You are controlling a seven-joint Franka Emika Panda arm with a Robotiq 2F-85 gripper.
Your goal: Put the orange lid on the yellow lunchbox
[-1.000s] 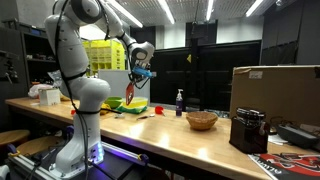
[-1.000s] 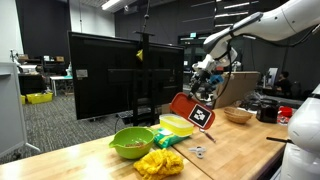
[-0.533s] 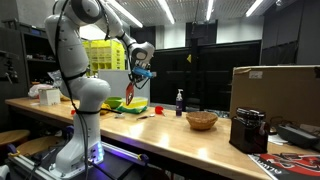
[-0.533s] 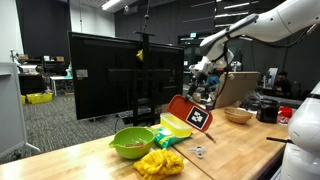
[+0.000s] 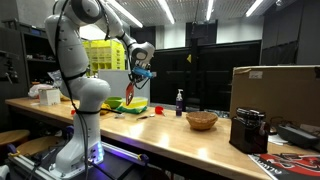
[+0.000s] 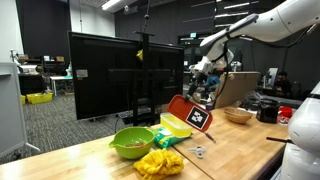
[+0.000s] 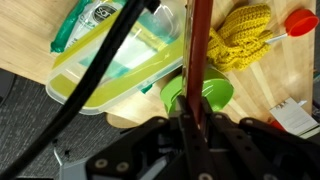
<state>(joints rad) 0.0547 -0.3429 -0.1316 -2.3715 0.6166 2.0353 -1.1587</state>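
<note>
Wrist view, jaws: gripper (image 7: 192,118) pinched tight on the orange lid (image 7: 197,50), which shows edge-on here
Wrist view, yellow lunchbox (image 7: 120,65): sits open below the lid, next to a green bowl (image 7: 205,95) and a yellow knitted cloth (image 7: 240,35)
Exterior view, lid (image 6: 190,112): tilted, low edge near the lunchbox (image 6: 177,125), can't tell if they touch
Exterior view, table (image 5: 160,128): lid (image 5: 130,97) is held up off it, tan woven bowl (image 5: 201,120) well apart

The orange lid (image 7: 197,50) runs past the wrist view's top edge.
</note>
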